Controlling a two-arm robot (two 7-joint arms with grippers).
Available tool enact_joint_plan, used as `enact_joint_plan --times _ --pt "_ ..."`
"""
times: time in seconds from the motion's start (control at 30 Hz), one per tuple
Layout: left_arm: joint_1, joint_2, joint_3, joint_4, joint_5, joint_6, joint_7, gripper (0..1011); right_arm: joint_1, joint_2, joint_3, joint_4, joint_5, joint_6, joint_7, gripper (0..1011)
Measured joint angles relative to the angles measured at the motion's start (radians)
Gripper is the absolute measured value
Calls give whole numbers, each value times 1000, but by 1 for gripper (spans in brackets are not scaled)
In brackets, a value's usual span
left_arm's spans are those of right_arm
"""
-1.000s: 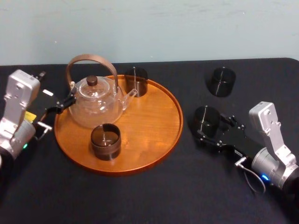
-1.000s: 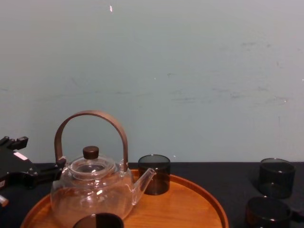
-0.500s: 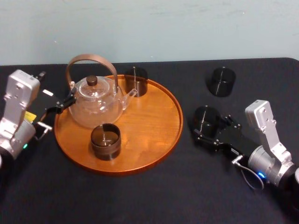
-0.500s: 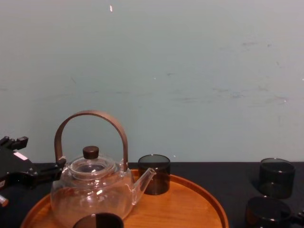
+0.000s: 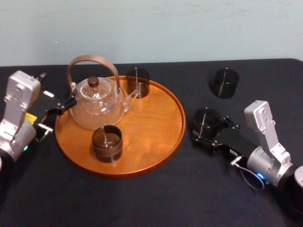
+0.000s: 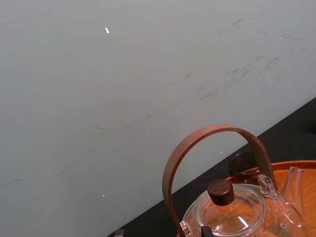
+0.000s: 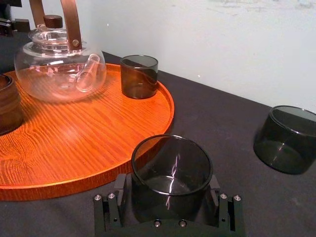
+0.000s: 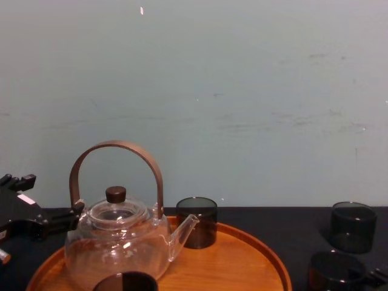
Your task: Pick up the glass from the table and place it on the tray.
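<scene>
Evidently the grasp is not yet made: the right gripper (image 5: 210,128) has its two fingers open on opposite sides of the glass (image 5: 206,121), low on the wall, near the base. A low hold suits a smooth, straight-sided cup, since the rim stays free and the cup is less likely to tip between the pads. The glass is on the table (image 5: 189,198), just to the right of the tray (image 5: 151,124) and apart from its rim; whether its base has left the cloth cannot be told. The right arm lies low and nearly level across the table, reaching in from the robot's right with the wrist behind the glass, so the move it is set up for looks like a short lift over the low rim and a slide leftward. Bare wood on the tray's right half gives room to set it down clear of the teapot (image 5: 97,106) and the two glasses (image 5: 107,143) already there. A spare glass (image 5: 224,82) waits farther back on the table. The left gripper (image 5: 64,106) rests at the tray's left edge beside the teapot, idle.
</scene>
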State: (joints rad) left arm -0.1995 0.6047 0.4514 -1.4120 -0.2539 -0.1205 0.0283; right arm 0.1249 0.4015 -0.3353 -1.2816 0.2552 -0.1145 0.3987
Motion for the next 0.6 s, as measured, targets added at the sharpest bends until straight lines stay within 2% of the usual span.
enact_joint_plan --times 0.6 --pt "0 0 0 0 0 0 0 1009 15 -26 21 18 -20 -8 22 1000"
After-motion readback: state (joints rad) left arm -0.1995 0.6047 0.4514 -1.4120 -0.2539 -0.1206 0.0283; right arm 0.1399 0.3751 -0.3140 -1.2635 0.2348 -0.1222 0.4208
